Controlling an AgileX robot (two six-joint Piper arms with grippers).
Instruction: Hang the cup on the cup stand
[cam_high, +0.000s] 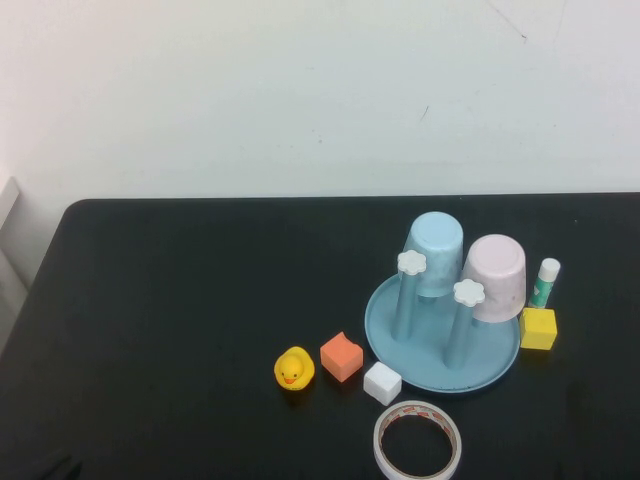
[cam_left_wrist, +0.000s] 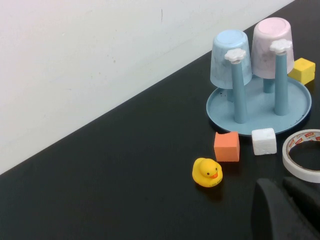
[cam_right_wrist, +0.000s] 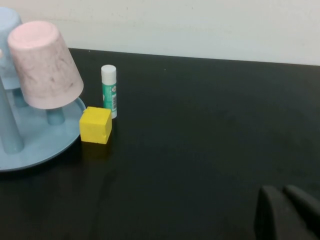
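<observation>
1. While the left gripper (cam_left_wrist: 286, 210) sits clenched on nothing, high over the black table (cam_high: 180, 300) well left of the cup stand (cam_high: 442, 372), a yellow duck (cam_high: 294, 369), an orange block (cam_high: 341, 356) and a white cube (cam_high: 382, 383) line up just left of the stand
2. On the stand's rear pegs hang a light blue cup (cam_high: 434, 254) and, to its right, the cup (cam_high: 494, 277): pale pink, tapered, faintly mottled, upside down
3. A tape roll (cam_high: 418, 441) lies in front of the stand
4. Right of the stand sit a yellow block (cam_high: 538, 328) and a glue stick (cam_high: 545, 282)
5. Farther right, the right gripper (cam_right_wrist: 287, 215) is clenched, empty
</observation>
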